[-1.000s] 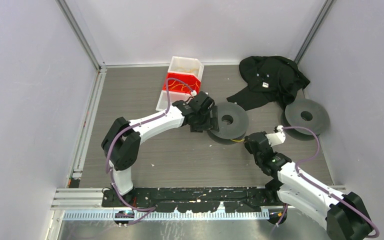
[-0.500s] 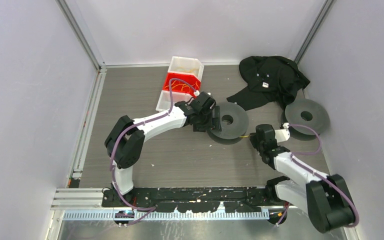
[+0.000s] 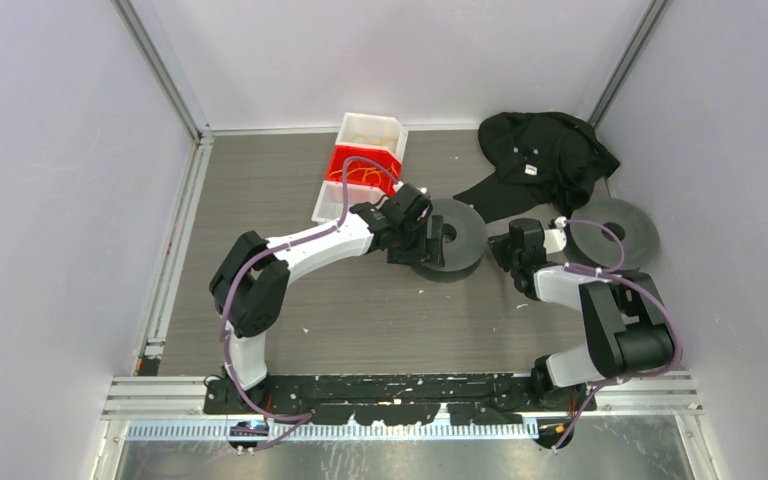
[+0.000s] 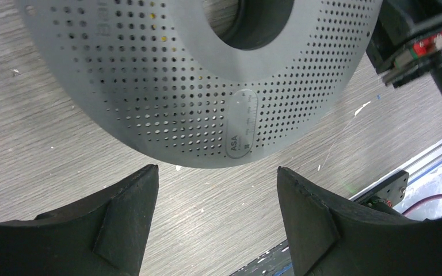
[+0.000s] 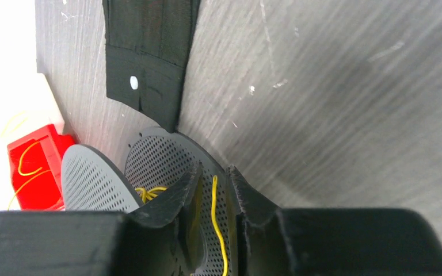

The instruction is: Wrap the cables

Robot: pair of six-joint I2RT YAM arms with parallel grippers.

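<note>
A dark grey perforated spool [image 3: 457, 236] lies flat mid-table. My left gripper [image 3: 426, 244] sits at its left edge. In the left wrist view it [image 4: 214, 175] is open and empty, just off the spool's rim [image 4: 195, 86]. My right gripper [image 3: 513, 252] is just right of the spool. In the right wrist view its jaws [image 5: 213, 171] are nearly closed on a thin yellow cable [image 5: 214, 201] that runs down between the fingers. They point at the gap between the spool's flanges [image 5: 161, 158]. More yellow cable [image 5: 148, 191] lies wound inside. In the top view this cable is hidden.
A red bin [image 3: 350, 160] holding loose yellow cables [image 3: 364, 175] and a white bin [image 3: 352, 123] stand at the back. A black cloth [image 3: 545, 155] lies at the back right. A second grey spool [image 3: 615, 232] lies beside the right arm.
My right arm has folded back and swung its gripper from the spool's near right side up to its right side, carrying the cable. The left gripper has stayed at the spool.
</note>
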